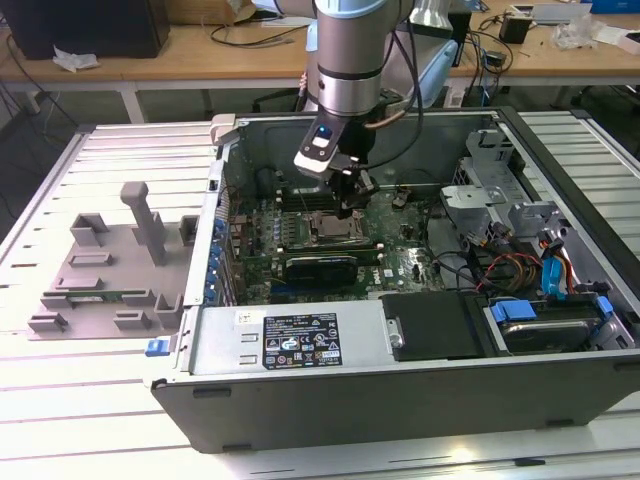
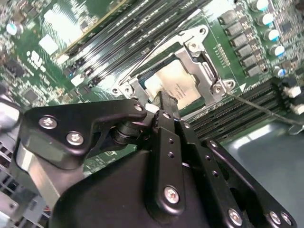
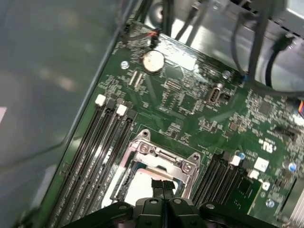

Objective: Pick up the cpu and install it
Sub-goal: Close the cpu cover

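Observation:
The cpu [image 2: 181,81] lies flat inside the open metal-framed socket [image 2: 205,58] on the green motherboard, its silver top lit bright. My gripper [image 2: 164,98] is shut, fingers pressed together, with the tips down at the cpu's edge. In the first wrist view the two fingers [image 3: 157,186] meet over the pale cpu [image 3: 139,188] within the socket frame [image 3: 161,156]. In the exterior view the gripper [image 1: 350,208] hangs inside the open computer case, just above the socket [image 1: 333,234].
Memory slots [image 3: 92,152] flank the socket on both sides. The case walls [image 1: 300,345] surround the board; cables and a blue-tabbed drive [image 1: 540,312] fill the exterior view's right. A grey fixture [image 1: 110,270] lies on the table at the exterior view's left.

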Motion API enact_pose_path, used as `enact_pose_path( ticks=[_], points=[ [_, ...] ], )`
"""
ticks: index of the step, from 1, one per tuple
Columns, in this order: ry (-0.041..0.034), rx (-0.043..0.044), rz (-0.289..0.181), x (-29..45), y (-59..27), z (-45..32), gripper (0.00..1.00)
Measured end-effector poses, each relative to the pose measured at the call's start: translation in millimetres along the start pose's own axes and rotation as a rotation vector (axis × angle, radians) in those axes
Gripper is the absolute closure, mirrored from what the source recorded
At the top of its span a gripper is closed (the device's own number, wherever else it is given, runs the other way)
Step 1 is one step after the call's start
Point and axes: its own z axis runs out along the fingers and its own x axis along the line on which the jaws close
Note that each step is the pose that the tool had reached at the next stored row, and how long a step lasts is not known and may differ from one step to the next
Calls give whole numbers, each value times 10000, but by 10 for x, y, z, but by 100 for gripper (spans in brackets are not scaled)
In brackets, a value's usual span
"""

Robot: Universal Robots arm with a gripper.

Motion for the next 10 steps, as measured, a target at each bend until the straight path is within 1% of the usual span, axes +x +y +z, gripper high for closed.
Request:
enact_pose_path(
  ticks=[2,5,6,8,10],
  points=[
    [-14,-17,-402,0,0,1,89],
    [-33,-58,-1236,0,1,3,89],
    [-37,-65,-1410,0,0,3,89],
    [-51,-93,-1986,0,1,3,89],
    [-60,-109,-2357,0,0,3,89]
  ],
)
